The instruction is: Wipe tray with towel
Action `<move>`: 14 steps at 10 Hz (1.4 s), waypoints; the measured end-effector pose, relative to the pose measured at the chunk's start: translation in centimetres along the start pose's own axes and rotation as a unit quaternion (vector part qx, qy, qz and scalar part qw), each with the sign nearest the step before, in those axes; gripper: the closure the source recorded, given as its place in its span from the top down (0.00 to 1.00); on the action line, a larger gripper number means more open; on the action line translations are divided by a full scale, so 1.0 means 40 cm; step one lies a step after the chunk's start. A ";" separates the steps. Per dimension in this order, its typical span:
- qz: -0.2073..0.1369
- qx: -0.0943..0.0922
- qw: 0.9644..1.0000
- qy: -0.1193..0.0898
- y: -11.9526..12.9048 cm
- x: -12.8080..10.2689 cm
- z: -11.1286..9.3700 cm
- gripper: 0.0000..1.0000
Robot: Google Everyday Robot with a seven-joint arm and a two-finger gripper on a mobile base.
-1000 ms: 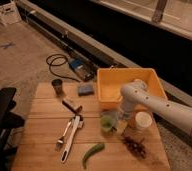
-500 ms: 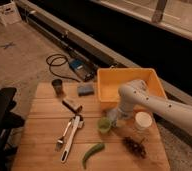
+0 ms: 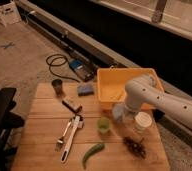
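Camera view: gripper (image 3: 120,113) low over tabletop (image 3: 39,155), just in front of yellow tray (image 3: 109,82), close beside small green cup (image 3: 104,124) and white cup (image 3: 142,120). Grip state: cannot tell, hidden under the wrist; no telling whether anything is held either. Tray: back right of tabletop, arm (image 3: 159,100) crossing over its front right corner. Towel: not clearly made out. Best candidate is pale blue cloth just in front of tray, held or not unclear.

Judged step: pre-wipe, no contact with tray interior. Next move likely calls for: lift the towel over tray wall, press flat on tray floor, sweep. Risk: both cups right next to the wrist, easy to knock on the swing. Green pepper (image 3: 92,152) and utensils (image 3: 69,136) lower left, out of the path.
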 end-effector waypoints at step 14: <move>0.036 0.139 0.989 -0.035 -0.230 0.105 -0.244 0.00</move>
